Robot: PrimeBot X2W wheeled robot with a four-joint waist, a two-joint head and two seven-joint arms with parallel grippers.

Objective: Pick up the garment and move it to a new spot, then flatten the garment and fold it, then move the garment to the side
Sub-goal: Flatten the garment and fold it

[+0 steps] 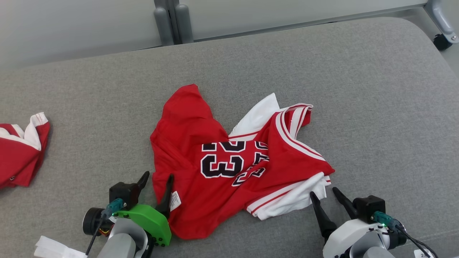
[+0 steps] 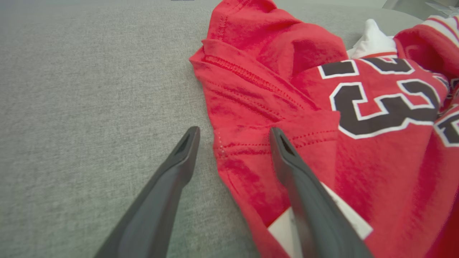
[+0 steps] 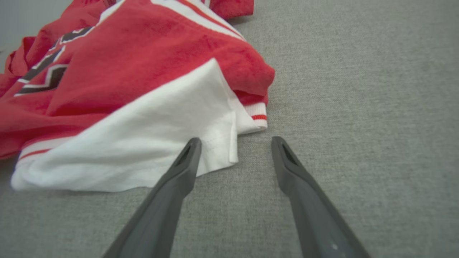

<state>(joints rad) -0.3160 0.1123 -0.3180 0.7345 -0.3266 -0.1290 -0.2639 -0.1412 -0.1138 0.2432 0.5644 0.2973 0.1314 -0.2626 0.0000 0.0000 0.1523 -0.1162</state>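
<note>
Fingers of the left gripper (image 1: 157,176) stand spread wide, holding nothing. They straddle the near left hem of the garment (image 1: 186,122): one finger is over bare grey tabletop (image 1: 89,107), the other over red cloth beside a white label (image 1: 175,200). Whether that finger presses the cloth is hard to judge from the left wrist view. The right gripper (image 1: 323,192) is spread just as wide and empty, reaching up from the lower right with its tips at the white panel (image 3: 150,136) of the near right corner. One tip is over the white edge, the other over bare surface.

The garment, a red jersey numbered 23, lies crumpled at the middle of the tabletop, with its white-trimmed side folded over itself. Open grey surface runs behind it and to the right, out to the rounded far edge. Well to the left lies a second red garment (image 1: 18,154), and a white paper (image 1: 53,247) sits by the left forearm.
</note>
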